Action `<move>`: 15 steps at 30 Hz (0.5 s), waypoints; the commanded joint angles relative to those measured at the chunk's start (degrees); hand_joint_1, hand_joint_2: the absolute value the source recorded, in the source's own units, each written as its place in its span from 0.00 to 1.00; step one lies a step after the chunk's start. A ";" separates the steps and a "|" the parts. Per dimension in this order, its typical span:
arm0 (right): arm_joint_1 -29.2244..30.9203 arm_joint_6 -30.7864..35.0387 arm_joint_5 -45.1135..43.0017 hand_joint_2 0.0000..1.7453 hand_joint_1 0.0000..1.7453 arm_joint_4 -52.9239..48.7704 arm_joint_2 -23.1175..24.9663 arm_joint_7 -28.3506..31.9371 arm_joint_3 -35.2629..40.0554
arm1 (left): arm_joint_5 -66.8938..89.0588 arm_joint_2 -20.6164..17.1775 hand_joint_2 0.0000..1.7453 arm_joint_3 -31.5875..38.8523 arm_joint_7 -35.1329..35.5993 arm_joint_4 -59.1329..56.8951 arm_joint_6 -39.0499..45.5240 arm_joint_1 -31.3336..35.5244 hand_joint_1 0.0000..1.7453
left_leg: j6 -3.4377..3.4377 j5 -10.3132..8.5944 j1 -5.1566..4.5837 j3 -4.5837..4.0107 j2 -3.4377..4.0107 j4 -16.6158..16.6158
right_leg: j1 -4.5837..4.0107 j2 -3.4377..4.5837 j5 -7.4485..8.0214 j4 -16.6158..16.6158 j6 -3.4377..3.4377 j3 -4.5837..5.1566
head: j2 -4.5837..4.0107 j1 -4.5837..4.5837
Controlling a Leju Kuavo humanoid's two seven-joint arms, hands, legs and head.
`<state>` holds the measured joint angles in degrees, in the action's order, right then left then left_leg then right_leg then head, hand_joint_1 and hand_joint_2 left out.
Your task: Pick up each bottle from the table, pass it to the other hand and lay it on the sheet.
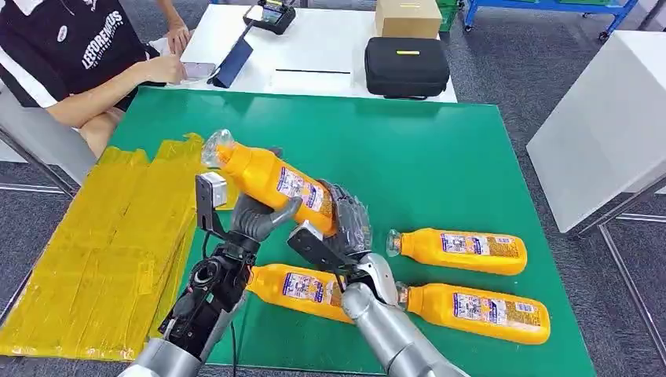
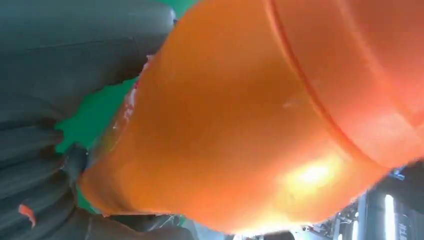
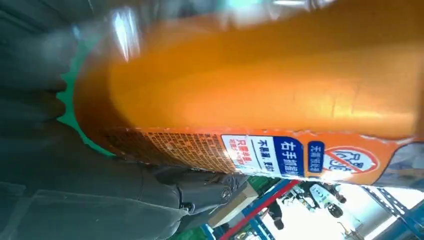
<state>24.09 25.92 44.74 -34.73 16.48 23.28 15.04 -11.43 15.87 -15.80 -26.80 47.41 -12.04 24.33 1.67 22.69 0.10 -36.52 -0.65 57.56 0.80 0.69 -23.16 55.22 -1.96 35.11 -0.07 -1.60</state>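
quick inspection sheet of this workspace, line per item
surface: green table, yellow sheet over its left edge
job's things: held bottle raised above the table, tilted; three more bottles lie on the green; none on the sheet
clutter: nothing seen on the green table
hands: left hand and right hand both on the held bottle, mid handover
cables: black cable along the left forearm
surroundings: seated person at a white table with black case and cardboard box
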 commanded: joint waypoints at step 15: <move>1.98 -2.25 -1.37 1.00 1.00 3.98 0.07 1.57 6.02 | -2.48 -0.52 1.00 0.45 -4.65 -0.75 8.45 2.84 1.00 | -0.13 0.21 0.02 0.37 0.03 0.02 | -0.04 -0.10 -0.22 0.04 0.12 -0.38 | 0.00 0.00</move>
<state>25.11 25.16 43.87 -33.97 17.33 23.69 17.79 -13.57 15.96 -15.76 -31.01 47.47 -4.53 23.93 1.66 22.68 0.10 -36.57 -0.65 57.56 0.81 0.69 -23.16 55.22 -1.96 35.15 -0.07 -1.60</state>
